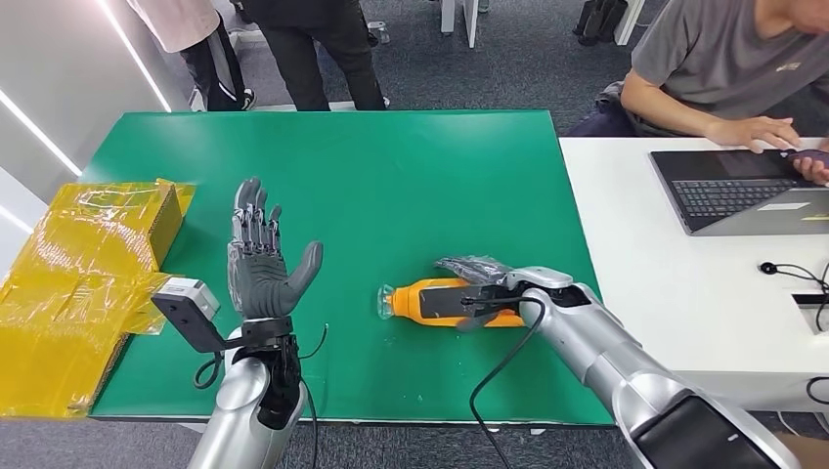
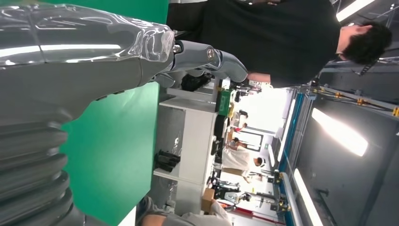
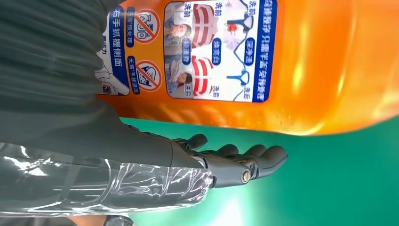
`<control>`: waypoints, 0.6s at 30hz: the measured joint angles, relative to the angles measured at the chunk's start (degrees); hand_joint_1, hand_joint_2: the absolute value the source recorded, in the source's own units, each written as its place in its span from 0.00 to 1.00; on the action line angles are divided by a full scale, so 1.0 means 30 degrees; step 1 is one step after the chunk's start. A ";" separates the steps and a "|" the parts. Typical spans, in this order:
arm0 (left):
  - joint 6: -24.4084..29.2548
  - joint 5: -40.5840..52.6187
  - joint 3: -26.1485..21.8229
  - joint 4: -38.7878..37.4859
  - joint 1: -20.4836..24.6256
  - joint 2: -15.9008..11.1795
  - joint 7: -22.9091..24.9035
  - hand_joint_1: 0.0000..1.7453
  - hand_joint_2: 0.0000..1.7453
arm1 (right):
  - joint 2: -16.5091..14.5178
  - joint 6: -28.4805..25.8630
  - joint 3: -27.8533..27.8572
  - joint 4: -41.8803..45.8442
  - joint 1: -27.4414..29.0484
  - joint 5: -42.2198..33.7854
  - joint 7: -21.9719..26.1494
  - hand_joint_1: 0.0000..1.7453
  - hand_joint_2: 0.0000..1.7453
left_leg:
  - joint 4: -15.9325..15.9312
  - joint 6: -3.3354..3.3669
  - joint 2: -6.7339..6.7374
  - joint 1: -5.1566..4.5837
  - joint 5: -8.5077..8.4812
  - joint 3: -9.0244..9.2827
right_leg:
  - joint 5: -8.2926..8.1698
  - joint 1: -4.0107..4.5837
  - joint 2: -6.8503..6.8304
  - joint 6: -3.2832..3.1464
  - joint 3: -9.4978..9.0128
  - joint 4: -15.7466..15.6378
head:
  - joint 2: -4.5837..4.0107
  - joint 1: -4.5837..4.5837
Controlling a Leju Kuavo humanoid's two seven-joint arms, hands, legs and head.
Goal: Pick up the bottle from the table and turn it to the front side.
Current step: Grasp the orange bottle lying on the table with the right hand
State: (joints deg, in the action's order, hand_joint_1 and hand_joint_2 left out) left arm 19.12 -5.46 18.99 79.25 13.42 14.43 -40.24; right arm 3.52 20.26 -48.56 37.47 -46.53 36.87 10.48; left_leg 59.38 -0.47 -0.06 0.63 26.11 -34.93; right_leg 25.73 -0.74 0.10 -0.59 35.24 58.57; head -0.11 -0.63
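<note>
- Bottle: orange, lying on its side on the green table, its clear cap end pointing toward nine o'clock in the head view, at about five o'clock from the table's middle.
- Right hand lies over the bottle's body from the three o'clock side, fingers stretched along its far side; the bottle rests on the mat. From the right wrist view the printed label with blue and white panels sits just beside the palm, and dark fingers reach out nearly straight beside the bottle close to the green surface. The hand is open, not wrapped around the bottle.
- Left hand is raised above the table at about nine to ten o'clock from the bottle, palm up, fingers spread and straight, thumb out to the side, holding nothing. It is well apart from the bottle.
- Yellow wrapped bundle rests at the table's nine o'clock edge.
- White desk adjoins the table at three o'clock, with an open laptop on it; a seated person has hands at its keyboard.
- Two people stand beyond the table's twelve o'clock edge.
</note>
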 joint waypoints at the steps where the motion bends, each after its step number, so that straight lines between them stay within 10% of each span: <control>1: 0.0044 -0.0047 0.0036 -0.0040 0.0000 0.0000 0.0000 0.00 1.00 | 0.0100 0.0078 -0.0166 -0.0038 -0.0080 -0.0078 -0.0233 0.00 1.00 | 0.0000 0.0000 0.0000 0.0000 0.0000 0.0000 | 0.0000 0.0000 0.0000 0.0000 -0.0001 0.0000 | 0.0000 0.0000; 18: 0.0319 -0.0202 0.0348 -0.0248 -0.0379 0.0000 0.0000 0.00 1.00 | 0.1211 -0.2128 -0.1615 -0.0366 -0.0190 0.0910 -0.4123 0.00 1.00 | 0.0016 0.0017 0.0004 -0.0002 -0.0008 0.0005 | -0.0019 -0.0001 0.0002 0.0027 -0.0020 -0.0003 | 0.0000 0.0002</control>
State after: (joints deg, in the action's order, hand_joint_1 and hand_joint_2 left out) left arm 20.08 -6.07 20.03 78.51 12.28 14.43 -40.24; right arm 7.15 13.88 -53.40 36.37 -47.10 39.60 -1.89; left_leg 59.42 -0.42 -0.05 0.62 26.08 -34.92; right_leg 25.67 -0.74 0.11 -0.51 35.18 58.56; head -0.11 -0.62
